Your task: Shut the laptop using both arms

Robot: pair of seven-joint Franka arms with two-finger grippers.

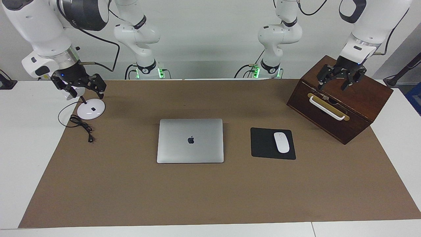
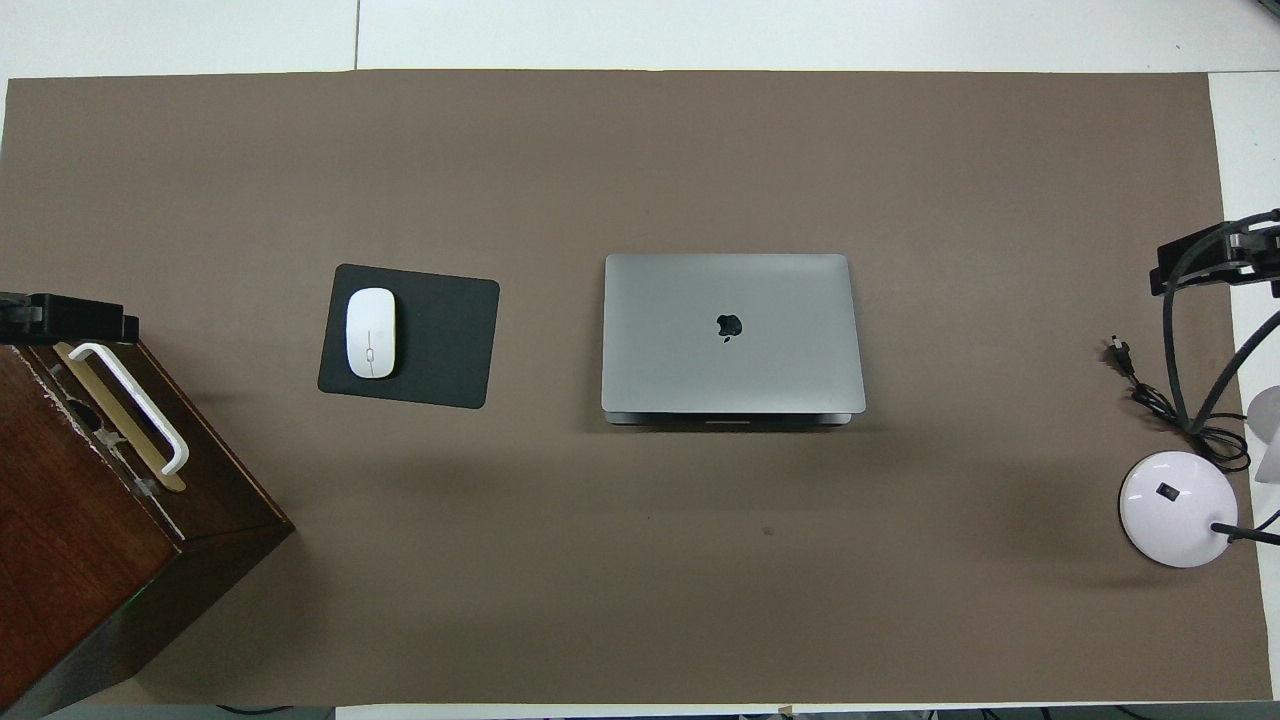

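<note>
The silver-grey laptop (image 1: 190, 141) (image 2: 732, 335) lies in the middle of the brown mat with its lid down flat and the dark apple logo facing up. Neither gripper touches it. My left gripper (image 1: 333, 86) hangs open over the top of the wooden box at the left arm's end of the table, with nothing between its fingers. My right gripper (image 1: 82, 89) hangs open beyond the white lamp base at the right arm's end, also holding nothing. In the overhead view only the dark tips of the left gripper (image 2: 60, 315) and the right gripper (image 2: 1215, 255) show at the edges.
A black mouse pad (image 1: 266, 143) with a white mouse (image 1: 281, 142) lies beside the laptop, toward the left arm's end. A dark wooden box (image 1: 345, 112) has a white handle (image 1: 327, 108). A round white lamp base (image 1: 91, 110) and its black cable (image 1: 82, 126) sit at the right arm's end.
</note>
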